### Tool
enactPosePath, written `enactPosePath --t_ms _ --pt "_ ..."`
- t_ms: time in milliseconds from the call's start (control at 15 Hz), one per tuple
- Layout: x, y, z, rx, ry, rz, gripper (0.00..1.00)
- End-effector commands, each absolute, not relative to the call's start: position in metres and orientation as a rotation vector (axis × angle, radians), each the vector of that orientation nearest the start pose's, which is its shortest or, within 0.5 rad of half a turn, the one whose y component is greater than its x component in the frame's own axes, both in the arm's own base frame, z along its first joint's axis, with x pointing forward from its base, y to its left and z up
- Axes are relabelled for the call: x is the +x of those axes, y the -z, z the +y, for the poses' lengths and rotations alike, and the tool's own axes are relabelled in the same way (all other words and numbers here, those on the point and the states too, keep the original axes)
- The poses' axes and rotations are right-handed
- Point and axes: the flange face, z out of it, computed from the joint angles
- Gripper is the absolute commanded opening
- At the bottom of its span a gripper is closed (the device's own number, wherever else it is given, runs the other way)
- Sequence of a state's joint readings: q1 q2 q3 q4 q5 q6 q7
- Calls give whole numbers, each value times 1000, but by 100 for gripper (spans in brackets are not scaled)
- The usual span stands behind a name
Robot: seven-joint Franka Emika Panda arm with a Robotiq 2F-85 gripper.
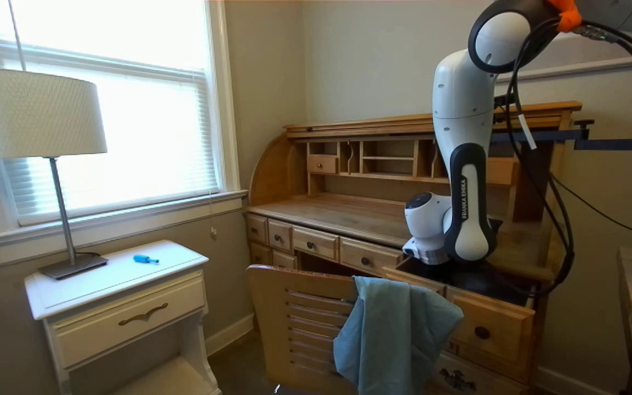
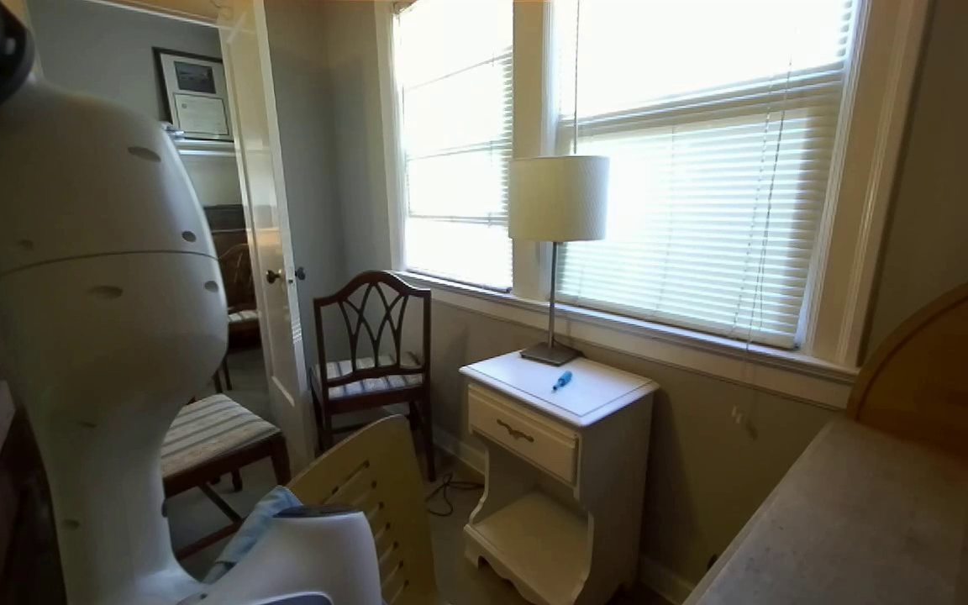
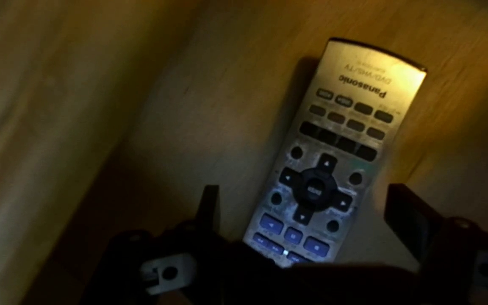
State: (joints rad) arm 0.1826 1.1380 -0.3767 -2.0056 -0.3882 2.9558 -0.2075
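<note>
A silver Panasonic remote control [image 3: 318, 169] with black and blue buttons lies face up on a wooden surface in the wrist view. My gripper [image 3: 303, 203] is open, with one dark fingertip on each side of the remote's lower half. There is a gap between each fingertip and the remote. The remote's lower end is hidden behind the gripper body. In an exterior view the arm [image 1: 469, 203] reaches down into an open desk drawer [image 1: 505, 329]. The gripper and the drawer's inside are dark and hidden there.
A wooden roll-top desk [image 1: 338, 206] surrounds the arm. A wooden chair [image 1: 305, 307] with a blue cloth [image 1: 393, 334] on its back stands before the drawer. A white nightstand [image 1: 129, 296] holds a lamp [image 1: 36, 115] and a small blue tool [image 1: 145, 259]. A drawer wall [image 3: 57, 106] rises left.
</note>
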Motion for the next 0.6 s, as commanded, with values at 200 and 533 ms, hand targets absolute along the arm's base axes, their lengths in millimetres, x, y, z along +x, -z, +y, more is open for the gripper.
enactPosePath --t_ms 200,533 --pt "480 94 -119 -3321 -487 -1018 100" --pt "475 110 -125 -3305 -530 -1028 100"
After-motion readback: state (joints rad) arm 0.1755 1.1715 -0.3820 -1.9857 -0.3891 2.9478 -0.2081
